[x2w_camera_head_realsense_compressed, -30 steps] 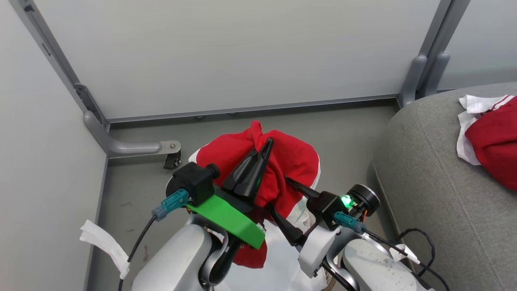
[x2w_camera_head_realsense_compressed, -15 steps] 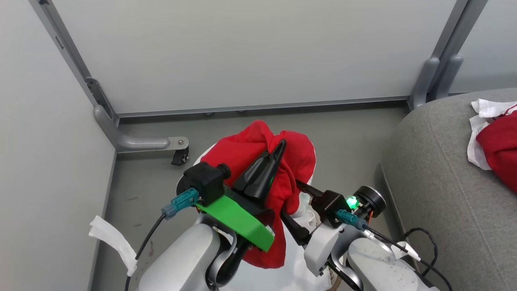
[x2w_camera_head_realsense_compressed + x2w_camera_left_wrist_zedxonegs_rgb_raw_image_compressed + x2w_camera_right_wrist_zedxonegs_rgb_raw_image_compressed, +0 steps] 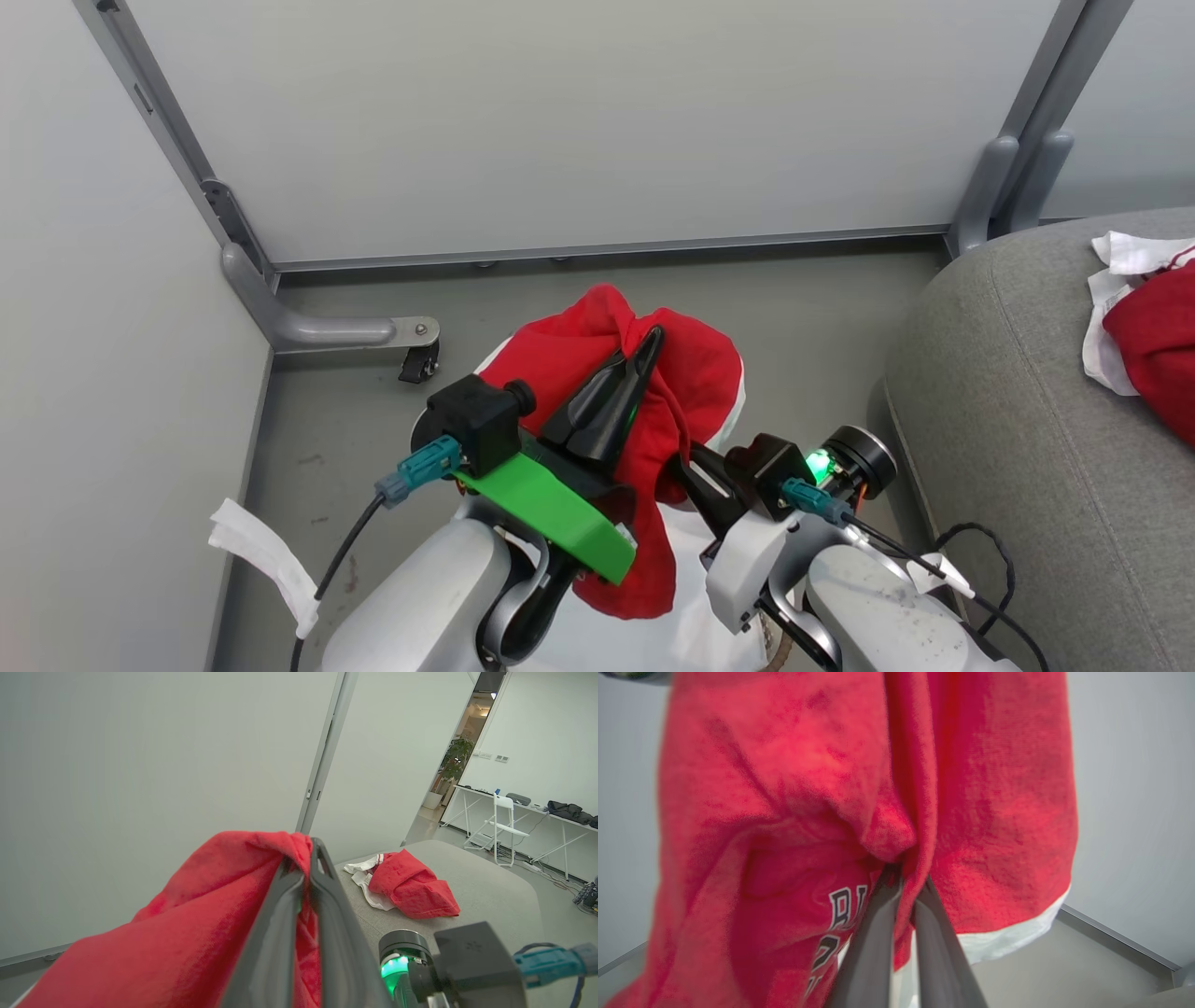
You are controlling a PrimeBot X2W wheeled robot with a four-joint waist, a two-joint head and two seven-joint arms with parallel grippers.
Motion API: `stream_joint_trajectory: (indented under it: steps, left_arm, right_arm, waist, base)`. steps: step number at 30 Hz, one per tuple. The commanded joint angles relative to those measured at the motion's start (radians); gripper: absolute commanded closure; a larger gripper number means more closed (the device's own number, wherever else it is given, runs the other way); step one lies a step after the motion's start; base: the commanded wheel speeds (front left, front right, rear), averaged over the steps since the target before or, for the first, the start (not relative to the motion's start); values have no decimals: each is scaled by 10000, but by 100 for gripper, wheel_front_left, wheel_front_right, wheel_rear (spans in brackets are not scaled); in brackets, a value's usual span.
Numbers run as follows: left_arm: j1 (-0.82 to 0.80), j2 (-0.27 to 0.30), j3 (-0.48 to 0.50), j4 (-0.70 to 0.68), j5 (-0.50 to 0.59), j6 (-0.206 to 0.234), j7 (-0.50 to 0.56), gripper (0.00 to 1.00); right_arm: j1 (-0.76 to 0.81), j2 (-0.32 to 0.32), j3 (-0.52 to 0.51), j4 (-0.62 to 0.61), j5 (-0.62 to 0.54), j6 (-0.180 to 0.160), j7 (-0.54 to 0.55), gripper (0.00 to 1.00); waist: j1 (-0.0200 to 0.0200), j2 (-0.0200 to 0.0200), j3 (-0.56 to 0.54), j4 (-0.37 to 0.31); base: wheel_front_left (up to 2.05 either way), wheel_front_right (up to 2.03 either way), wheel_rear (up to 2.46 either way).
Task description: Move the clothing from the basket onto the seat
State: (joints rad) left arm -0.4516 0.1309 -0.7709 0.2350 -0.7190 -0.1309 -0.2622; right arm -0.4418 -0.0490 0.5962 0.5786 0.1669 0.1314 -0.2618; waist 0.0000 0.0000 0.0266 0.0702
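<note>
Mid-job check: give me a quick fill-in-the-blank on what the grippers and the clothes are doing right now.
1. The left gripper and the right gripper both have their fingers shut on a ____ garment.
2. A second garment lies on the seat, whose fabric is ____.
3. In the right wrist view, the held garment's hem is ____.
Missing words: red; grey; white.

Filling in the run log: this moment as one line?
left gripper: shut on held garment | right gripper: shut on held garment | seat: second garment lying there
</note>
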Motion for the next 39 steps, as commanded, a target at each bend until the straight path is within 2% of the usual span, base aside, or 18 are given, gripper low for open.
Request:
stream_joint_trajectory:
  steps: [1,12,13,14,15,20,24,39]
  left_arm:
    - [-39,27,50,15,-25,3,-37,100]
    - [156,-10,239,-7,60,3,-37,100]
    - [183,-16,263,8,95,3,-37,69]
    - [227,12,171,116,43,3,-36,15]
    - [207,63,149,182,88,3,-30,0]
    - [255,166,130,732,248,3,-25,0]
    - [361,270,204,985,314,3,-24,0]
    - [945,250,738,959,693,3,-24,0]
  right_arm:
    - [73,-40,33,72,95,-14,-47,100]
    - [115,-41,54,14,319,-14,-47,100]
    - [121,-41,38,-16,346,-14,-47,100]
    - [135,-41,18,-46,381,-14,-48,100]
    - [157,-42,-9,-78,402,-14,-47,100]
    - [227,-42,-307,-237,562,-14,-47,100]
    - [314,-42,-697,-421,642,-14,-49,100]
    - [1122,-31,-1224,-1033,668,-14,-49,100]
  waist:
    - [0,0,-8,-10]
    - [0,0,-40,-133]
    - [0,0,-36,-148]
    - [0,0,-35,-166]
    - [0,0,-31,-187]
    - [0,0,3,-428]
    - [0,0,13,-875]
    - [0,0,110,-3940]
  base:
    - [0,0,0]
    - [0,0,0]
    - [0,0,0]
    - [0,0,0]
    - [0,0,0]
    - [0,0,0]
    - [0,0,0]
    - [0,0,0]
